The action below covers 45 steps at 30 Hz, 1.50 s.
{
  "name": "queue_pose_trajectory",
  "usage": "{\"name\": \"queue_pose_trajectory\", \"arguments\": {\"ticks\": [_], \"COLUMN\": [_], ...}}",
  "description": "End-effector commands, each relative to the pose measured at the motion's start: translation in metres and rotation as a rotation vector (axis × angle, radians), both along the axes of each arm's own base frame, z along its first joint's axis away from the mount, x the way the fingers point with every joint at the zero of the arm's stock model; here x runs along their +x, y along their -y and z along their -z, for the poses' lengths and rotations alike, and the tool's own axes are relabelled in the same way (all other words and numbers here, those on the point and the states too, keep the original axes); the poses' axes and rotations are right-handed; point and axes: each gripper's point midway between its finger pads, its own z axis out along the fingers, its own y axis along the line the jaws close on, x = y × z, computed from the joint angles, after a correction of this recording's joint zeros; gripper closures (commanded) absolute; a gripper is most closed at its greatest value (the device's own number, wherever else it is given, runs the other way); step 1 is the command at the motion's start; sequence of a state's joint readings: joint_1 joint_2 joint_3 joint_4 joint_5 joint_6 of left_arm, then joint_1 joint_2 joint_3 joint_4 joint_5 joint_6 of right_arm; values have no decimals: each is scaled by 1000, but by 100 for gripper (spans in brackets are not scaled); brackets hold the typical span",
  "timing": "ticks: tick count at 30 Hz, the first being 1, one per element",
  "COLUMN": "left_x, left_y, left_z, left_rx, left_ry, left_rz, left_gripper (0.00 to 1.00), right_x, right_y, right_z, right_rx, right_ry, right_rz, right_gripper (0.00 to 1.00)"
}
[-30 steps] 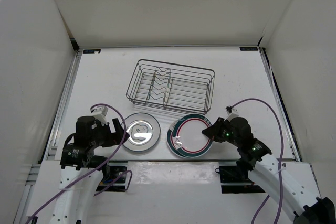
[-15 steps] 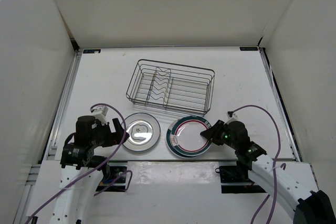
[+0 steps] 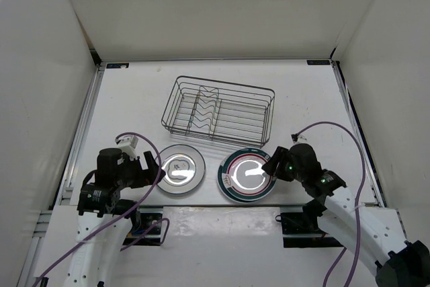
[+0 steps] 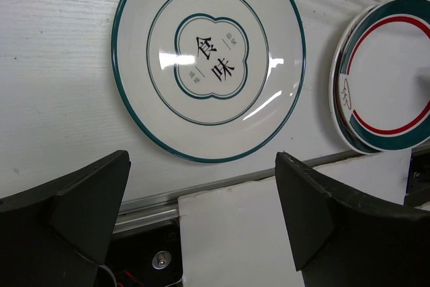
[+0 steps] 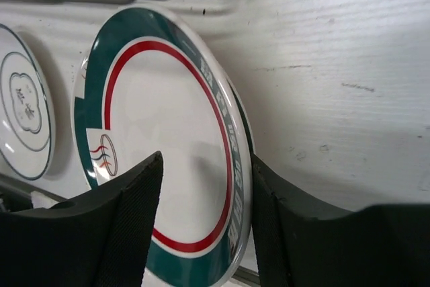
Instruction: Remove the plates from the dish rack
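Top external | white table (image 3: 302,99), white walls (image 3: 40,65) | L jaws apart | R jaws apart astride teal-band plate (image 3: 242,178) rim

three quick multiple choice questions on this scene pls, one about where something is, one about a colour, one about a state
1. Where is the teal-banded plate?
A. leaning on the back wall
B. flat on the table, between the dish rack and the arms' bases
C. on the floor

2. What colour is the thin ring inside its teal band?
A. red
B. yellow
C. black

3. How is the left gripper?
A. shut on a plate
B. open, holding nothing
C. shut and empty

Answers:
1 B: the top view shows it lying flat there.
2 A: both wrist views show a red ring.
3 B: its fingers are wide apart with nothing between them.
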<state>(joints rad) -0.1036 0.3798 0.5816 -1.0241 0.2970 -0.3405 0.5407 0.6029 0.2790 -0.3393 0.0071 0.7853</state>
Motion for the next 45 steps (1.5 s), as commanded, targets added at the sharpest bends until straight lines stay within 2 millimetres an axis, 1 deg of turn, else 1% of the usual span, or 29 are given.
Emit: {"name": "queue_pose_trajectory", "arguments": {"ticks": [1,2,4,5,7,13,16,17,19,20,21,22,23,24,25,26,27,28,29,31,32,34,35,36,37,41,42,44,45], "left_x": [2,2,2,2,1,2,2,3,2,2,3,2,2,2,2,3,2,2,2,1,2,2,2,2,2,2,2,2,1], "left_y": [0,0,0,-1,0,0,0,0,1,1,1,1,1,1,1,1,1,1,1,1,1,1,1,1,1,1,1,1,1], "left_z": [0,-1,-1,0,-1,-1,1,0,1,0,0,1,1,0,1,0,1,1,1,1,1,1,0,1,-1,-1,0,1,1], "left_rx": [1,0,0,2,1,0,-1,0,-2,-4,-4,-1,-3,-5,-4,0,-3,-2,-2,-3,-3,-1,-1,-1,-3,-2,-3,-1,-3], "left_ry": [10,11,15,13,15,11,6,10,6,9,5,3,2,5,2,5,3,5,3,4,3,6,8,7,12,14,11,7,3], "left_rz": [3,0,2,1,6,6,3,4,7,10,8,8,10,8,9,11,10,9,9,12,12,8,8,12,9,10,13,12,12], "left_gripper": [0,0,0,0,0,0,0,0,0,0,0,0,0,0,0,0,0,0,0,0,0,0,0,0,0,0,0,0,0], "right_x": [9,11,9,10,9,12,15,22,27,35,36,39,47,47,51,57,59,61,67,72,78,82,87,90,95,108,111,119,120], "right_y": [14,16,21,20,22,23,17,11,8,3,3,2,-3,-7,-10,-14,-20,-22,-28,-33,-36,-35,-36,-32,-30,-22,-20,-15,-14], "right_z": [-16,-21,-16,-18,-14,-7,-13,-17,-21,-27,-23,-24,-31,-25,-26,-37,-31,-32,-42,-38,-47,-43,-50,-47,-51,-52,-49,-52,-49], "right_rx": [-156,-183,-229,-237,-252,-264,-243,-216,-198,-176,-178,-175,-152,-157,-149,-132,-134,-130,-116,-112,-105,-127,-129,-150,-157,-184,-195,-206,-214], "right_ry": [39,48,0,1,-17,-11,27,70,116,160,152,155,187,159,163,178,149,144,163,148,166,157,172,168,177,183,166,162,142], "right_rz": [-45,-57,-62,-70,-73,-66,-93,-97,-105,-104,-97,-86,-81,-98,-99,-96,-117,-122,-126,-137,-135,-130,-126,-107,-93,-58,-48,-30,-30], "right_gripper": [42,42,42,42,42,48,51,52,54,60,66,72,80,80,80,80,80,80,80,78,78,77,77,77,77,75,75,75,75]}}
